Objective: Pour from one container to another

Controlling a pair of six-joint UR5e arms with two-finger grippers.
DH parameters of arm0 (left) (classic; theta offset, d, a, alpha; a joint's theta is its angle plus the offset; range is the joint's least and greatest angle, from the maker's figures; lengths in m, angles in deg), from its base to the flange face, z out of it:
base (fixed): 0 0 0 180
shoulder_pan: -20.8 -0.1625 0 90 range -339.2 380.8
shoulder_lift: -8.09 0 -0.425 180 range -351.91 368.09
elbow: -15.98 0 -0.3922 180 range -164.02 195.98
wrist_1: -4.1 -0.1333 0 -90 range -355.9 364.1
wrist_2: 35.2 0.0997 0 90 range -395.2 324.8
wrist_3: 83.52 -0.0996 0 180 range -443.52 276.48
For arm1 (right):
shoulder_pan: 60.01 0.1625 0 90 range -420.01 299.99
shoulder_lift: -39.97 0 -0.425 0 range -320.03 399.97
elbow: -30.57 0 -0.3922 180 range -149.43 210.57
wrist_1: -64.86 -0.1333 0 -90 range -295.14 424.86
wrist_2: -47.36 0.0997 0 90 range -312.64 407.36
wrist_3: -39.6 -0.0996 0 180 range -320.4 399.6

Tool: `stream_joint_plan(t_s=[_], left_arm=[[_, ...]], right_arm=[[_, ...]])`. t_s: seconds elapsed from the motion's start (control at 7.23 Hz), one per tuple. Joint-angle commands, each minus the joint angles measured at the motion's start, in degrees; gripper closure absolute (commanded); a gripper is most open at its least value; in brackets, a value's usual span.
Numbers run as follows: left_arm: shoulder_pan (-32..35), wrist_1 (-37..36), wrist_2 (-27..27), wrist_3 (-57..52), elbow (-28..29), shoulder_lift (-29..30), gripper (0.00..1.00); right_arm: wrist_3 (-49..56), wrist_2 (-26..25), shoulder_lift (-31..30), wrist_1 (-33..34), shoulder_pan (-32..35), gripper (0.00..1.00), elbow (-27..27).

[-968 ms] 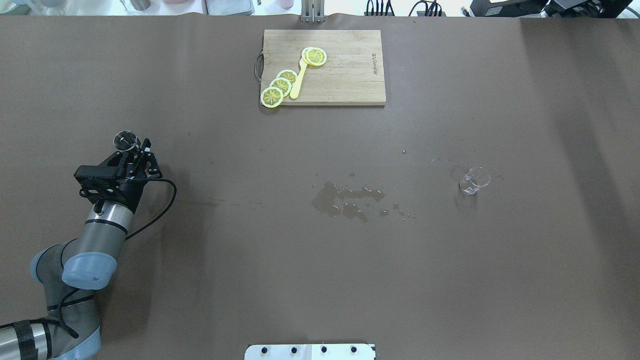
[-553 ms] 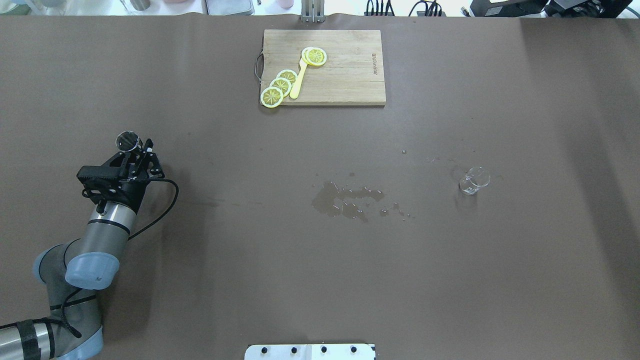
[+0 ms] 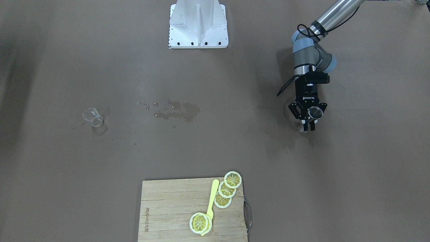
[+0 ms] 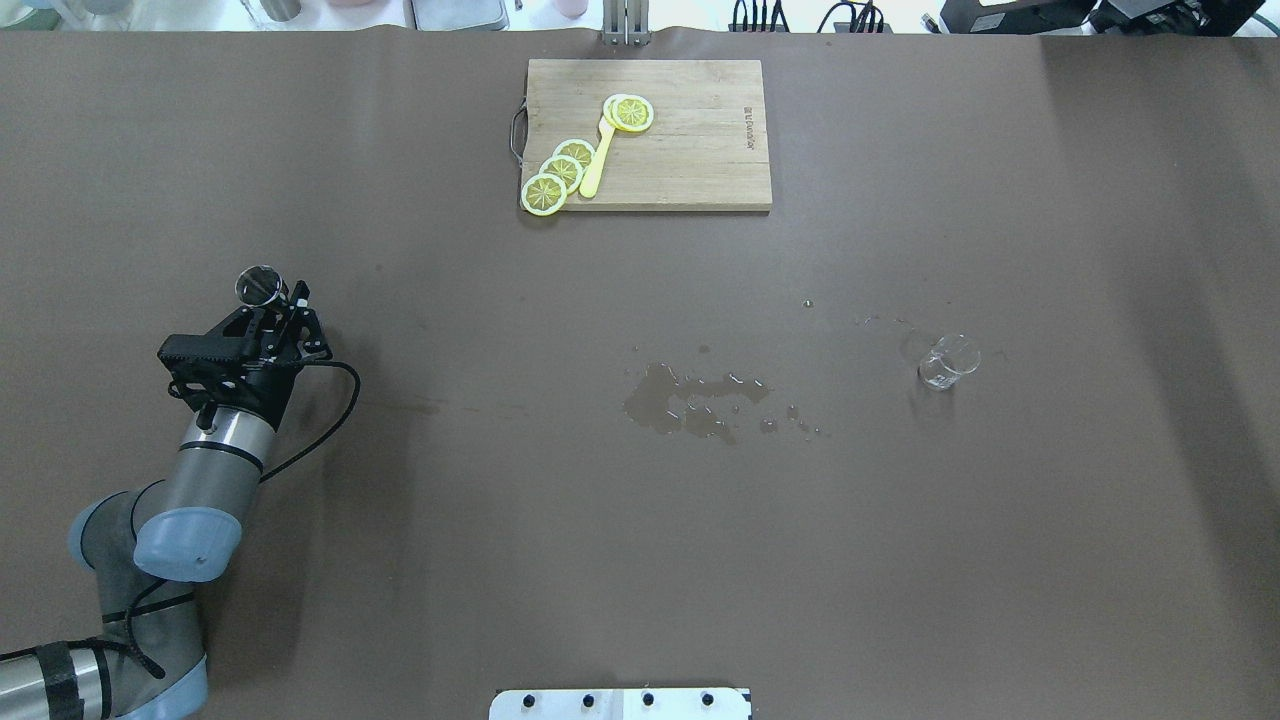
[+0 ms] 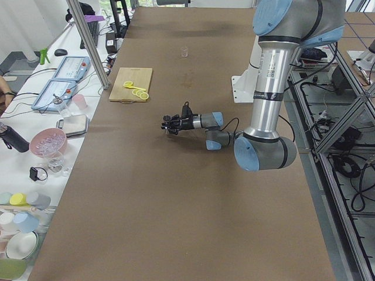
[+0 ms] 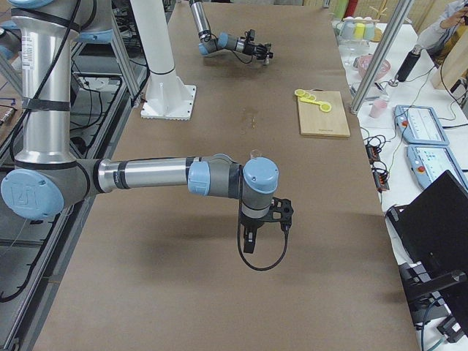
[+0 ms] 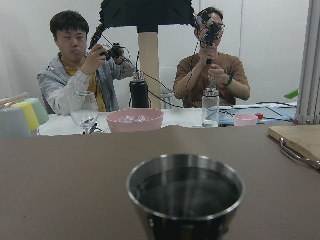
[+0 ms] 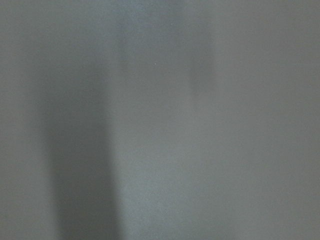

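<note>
Two containers stand well apart on the brown table [image 4: 500, 560]. The small round stainless-steel cup [image 4: 258, 285], at about 9 o'clock, is pinched by the left gripper [image 4: 270, 300]; the wrist view shows it upright with liquid inside. The clear glass beaker [image 4: 948, 360] stands alone at about 3 o'clock. I judge this to be the set-down step, with the cup about to be let go. The next move calls for opening the left gripper to release the cup where it is. Whether the right gripper [image 6: 248, 240] is spread or pressed together, I cannot tell.
</note>
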Motion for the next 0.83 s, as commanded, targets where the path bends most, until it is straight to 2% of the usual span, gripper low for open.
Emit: stream_joint_plan(t_s=[0.0,0.14,0.41,0.55,0.69], left_arm=[[-0.2,-0.1,-0.1,-0.1,0.0,0.0,0.95],[-0.3,0.0,-0.1,-0.1,0.0,0.1,0.85],[-0.3,-0.1,-0.1,-0.2,0.0,0.1,0.75],[-0.3,-0.1,-0.1,-0.4,0.0,0.1,0.64],[-0.4,-0.1,-0.1,-0.5,0.0,0.1,0.57]], right_arm=[[0.1,0.6,0.4,0.0,0.0,0.00,-0.1],[0.1,0.5,0.4,0.0,-0.1,0.00,-0.4],[0.1,0.5,0.6,-0.1,-0.1,0.00,-0.4],[0.1,0.5,0.6,-0.1,-0.1,0.00,-0.4],[0.1,0.5,0.6,-0.1,-0.1,0.00,-0.3]])
